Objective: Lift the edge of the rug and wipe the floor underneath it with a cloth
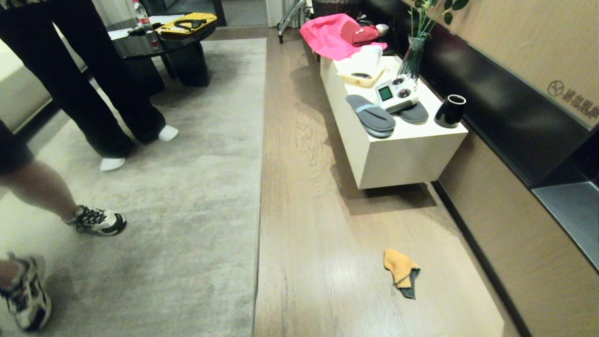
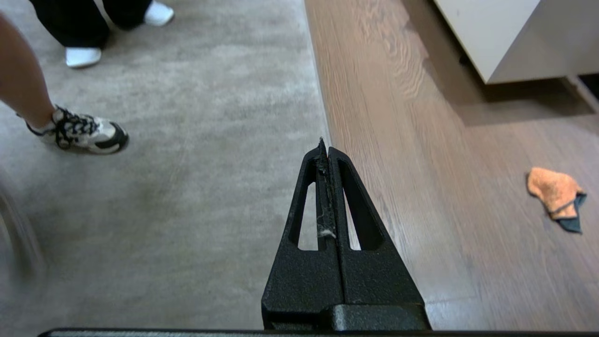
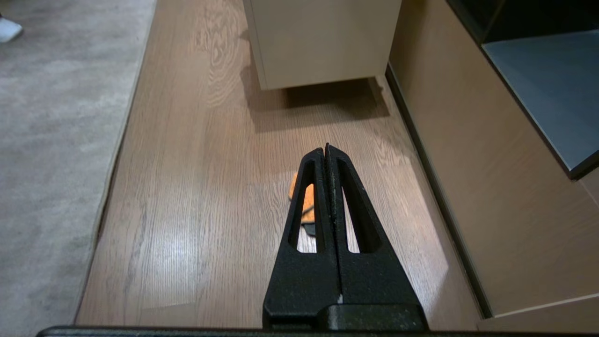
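Note:
The rug edge (image 1: 260, 187) runs straight from near to far, dividing the pale grey rug on the left from the wood floor (image 1: 318, 243) on the right. The orange cloth (image 1: 400, 271) with a teal end lies crumpled on the floor, apart from the rug. Neither arm shows in the head view. My left gripper (image 2: 324, 144) is shut and empty, held high over the rug edge (image 2: 318, 117), with the cloth (image 2: 556, 195) off to one side. My right gripper (image 3: 326, 147) is shut and empty above the floor, and the cloth (image 3: 306, 203) is partly hidden behind its fingers.
Two people stand on the rug: dark trousers with white socks (image 1: 112, 164), and sneakers (image 1: 99, 220). A white low cabinet (image 1: 398, 150) holding slippers, a controller, a black cup and a vase stands right of the floor strip. A black coffee table (image 1: 159, 51) is far back.

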